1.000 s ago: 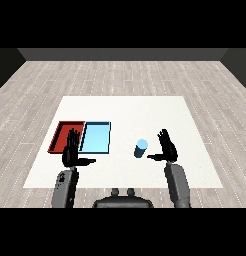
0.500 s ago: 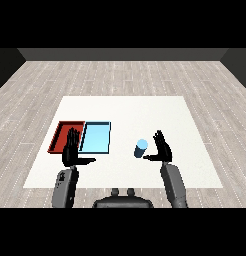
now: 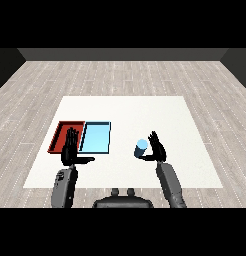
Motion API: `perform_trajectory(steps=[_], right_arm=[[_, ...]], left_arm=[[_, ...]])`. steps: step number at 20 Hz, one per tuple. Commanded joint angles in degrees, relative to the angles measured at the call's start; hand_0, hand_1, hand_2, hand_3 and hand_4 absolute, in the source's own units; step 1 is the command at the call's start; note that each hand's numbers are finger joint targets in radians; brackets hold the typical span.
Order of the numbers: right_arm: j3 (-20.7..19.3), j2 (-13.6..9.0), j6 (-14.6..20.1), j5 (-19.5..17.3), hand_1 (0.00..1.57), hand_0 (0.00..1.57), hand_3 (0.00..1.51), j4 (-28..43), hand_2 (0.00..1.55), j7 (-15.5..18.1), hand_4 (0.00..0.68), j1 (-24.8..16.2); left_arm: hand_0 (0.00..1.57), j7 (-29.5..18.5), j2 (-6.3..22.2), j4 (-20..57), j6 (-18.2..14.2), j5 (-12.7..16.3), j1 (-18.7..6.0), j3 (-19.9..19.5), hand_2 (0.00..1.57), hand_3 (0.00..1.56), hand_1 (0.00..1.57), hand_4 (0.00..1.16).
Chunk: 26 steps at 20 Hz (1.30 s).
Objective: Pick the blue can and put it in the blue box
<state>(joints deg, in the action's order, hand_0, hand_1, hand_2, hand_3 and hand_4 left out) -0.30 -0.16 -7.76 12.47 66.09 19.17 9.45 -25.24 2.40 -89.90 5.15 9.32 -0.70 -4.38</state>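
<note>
One blue can (image 3: 141, 148) stands upright on the white table (image 3: 160, 115), right of the two trays and well apart from them. My right hand (image 3: 156, 149) is just beside it on its right, palm turned toward the can, fingers straight and pointing up and away from me, thumb reaching in low near the can's base. Nothing is curled round the can, so this hand is open; I cannot tell whether the thumb actually touches it.

Left of the can, across a bare strip of table, lies the light blue tray (image 3: 96, 137), and the red tray (image 3: 62, 134) sits touching its left side. My left hand (image 3: 71, 150) hovers at the near edge of the red tray, covering part of it, fingers straight and spread forward, thumb stuck out to the right toward the blue tray's near corner. That hand is open too and holds nothing. Both grey forearms come in from the lower corners.
</note>
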Motion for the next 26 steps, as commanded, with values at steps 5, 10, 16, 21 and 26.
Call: perform_trajectory(steps=[5,10,16,21,26], right_arm=[[0.3,0.1,-0.3,-0.1,0.0,0.0,0.0,-5.1,0.0,2.7,0.0,2.2],[1.0,-0.6,-1.2,0.4,0.0,0.0,0.0,-6.3,0.0,3.8,0.0,2.3],[6.1,0.1,6.9,5.3,0.0,0.0,0.0,-4.8,0.0,-3.1,0.0,8.5],[4.6,0.2,3.6,1.4,0.0,0.0,0.0,-7.1,0.0,2.6,0.0,3.9],[4.7,0.1,3.3,2.5,0.0,0.0,0.0,-9.3,0.0,0.5,0.0,8.7]], left_arm=[[0.0,1.1,-1.4,-5.5,-1.7,-1.7,4.6,2.3,0.0,0.0,0.0,0.0],[0.0,-1.7,-0.5,1.7,-0.9,-1.2,-0.6,0.3,0.0,0.0,0.0,0.0],[0.0,2.4,-0.1,-4.1,-0.6,0.5,1.6,0.6,0.0,0.0,0.0,0.0],[0.0,-0.1,1.6,-2.0,2.0,0.9,2.1,-0.8,0.0,0.0,0.0,0.0],[0.0,-1.8,0.5,2.9,0.4,-0.4,-0.9,-0.9,0.0,0.0,0.0,0.0]])
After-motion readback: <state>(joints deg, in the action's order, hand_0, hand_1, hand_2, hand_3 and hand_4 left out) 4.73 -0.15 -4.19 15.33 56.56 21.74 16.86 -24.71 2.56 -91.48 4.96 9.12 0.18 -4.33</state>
